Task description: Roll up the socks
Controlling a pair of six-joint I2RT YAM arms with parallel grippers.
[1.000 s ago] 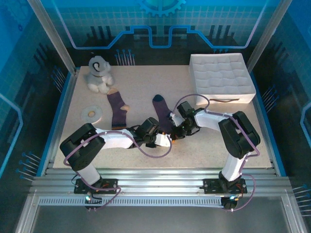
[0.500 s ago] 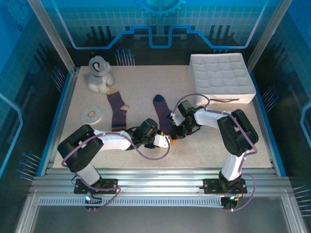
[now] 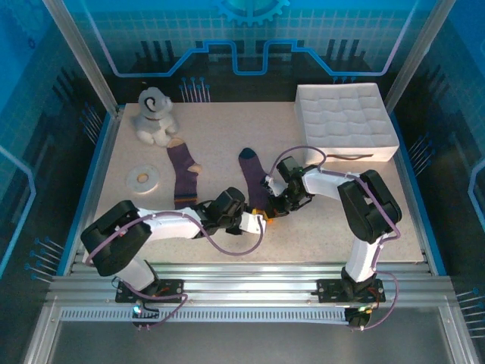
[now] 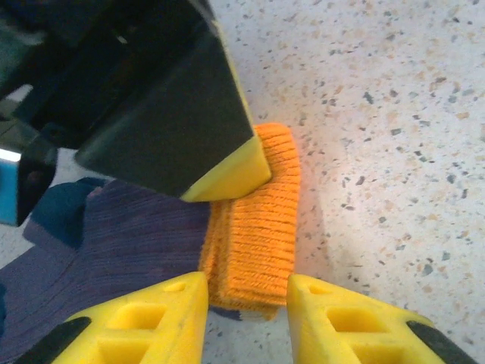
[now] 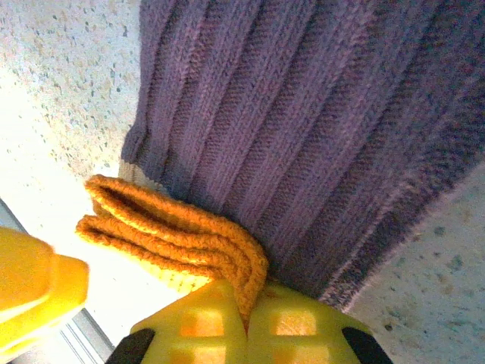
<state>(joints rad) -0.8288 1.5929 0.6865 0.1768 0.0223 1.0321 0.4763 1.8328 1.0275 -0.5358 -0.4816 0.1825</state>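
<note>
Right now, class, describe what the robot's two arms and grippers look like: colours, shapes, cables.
The left arm and right arm have white link shells between bulky black joints, each trailed by a thin purple cable. The left gripper and right gripper carry yellow wedge-shaped fingertips with square recesses.

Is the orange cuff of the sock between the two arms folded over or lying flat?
Folded over. The orange cuff lies in several stacked layers, and the right claw is shut on one end of the fold.
</note>
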